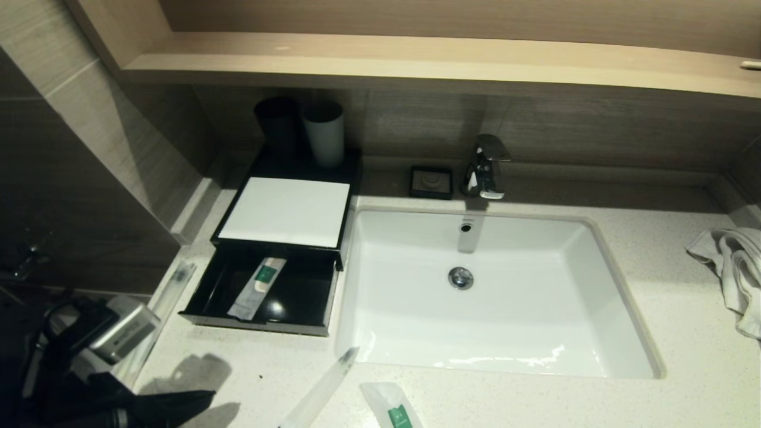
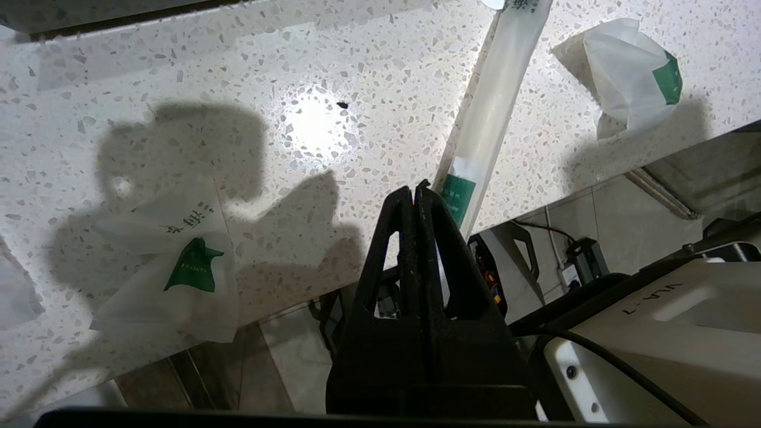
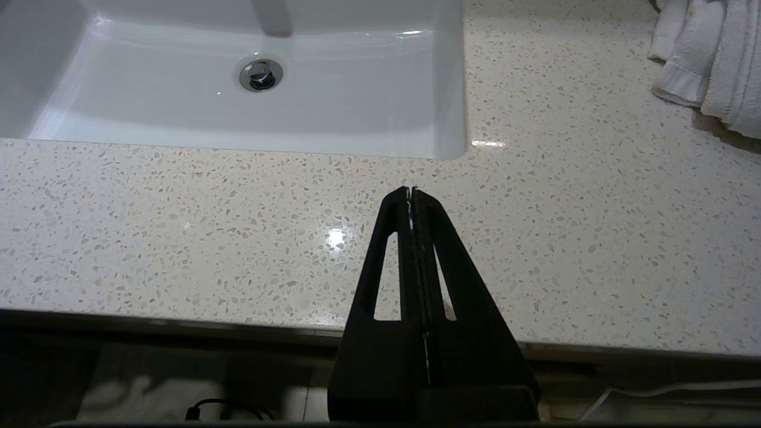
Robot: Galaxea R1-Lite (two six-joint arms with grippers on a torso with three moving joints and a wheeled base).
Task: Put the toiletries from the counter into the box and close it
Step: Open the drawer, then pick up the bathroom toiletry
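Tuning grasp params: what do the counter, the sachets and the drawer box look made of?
Counter: polished speckled stone or composite; it mirrors a light spot.
Sachets: thin, translucent plastic film, creased, with green printed labels; likely limp and slippery.
Box: glossy black drawer, probably plastic or lacquer, judging by the glare inside; the white top panel looks matte.

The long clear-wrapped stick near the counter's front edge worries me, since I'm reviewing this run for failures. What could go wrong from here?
1. The long clear-wrapped stick lies with one end at the speckled stone counter's front edge; a nudge from the shut left gripper could tip it off.
2. The crumpled white green-labelled sachet overhangs that edge too.
3. The black box's drawer already holds one sachet; a stick laid crooked might block closing.
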